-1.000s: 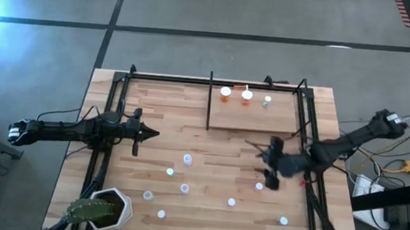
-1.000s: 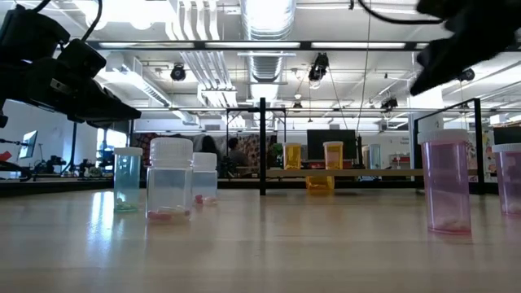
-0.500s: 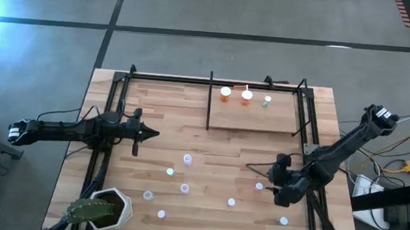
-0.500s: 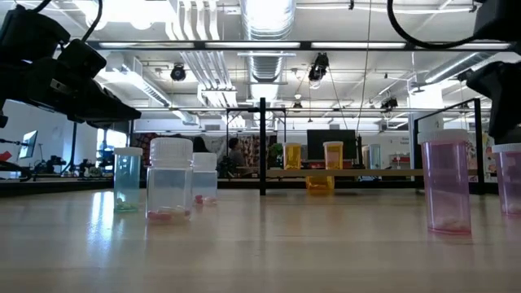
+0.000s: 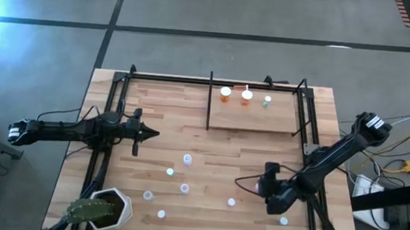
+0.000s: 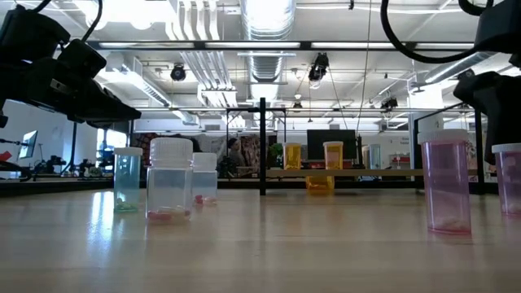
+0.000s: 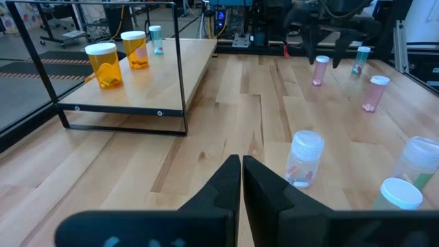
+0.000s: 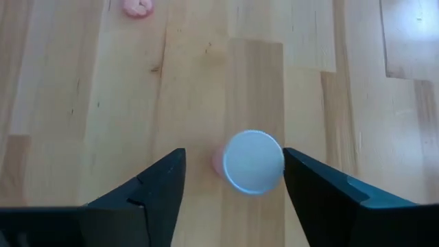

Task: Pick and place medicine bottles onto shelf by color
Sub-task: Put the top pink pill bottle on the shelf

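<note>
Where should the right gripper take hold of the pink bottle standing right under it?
Grip the pink bottle across its round body just under the white cap, coming straight down. It stands upright, cap facing the wrist camera, and the right gripper is open with a finger on either side, so probably only a descent and a close remain.

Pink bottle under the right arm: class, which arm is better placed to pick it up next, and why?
The right. The right gripper hangs open directly above the pink bottle, one finger on each side. The left gripper is shut, far across the table.

Right gripper [image 5: 265, 187] moved nearer, seemingly lower (fingers apart)
</note>
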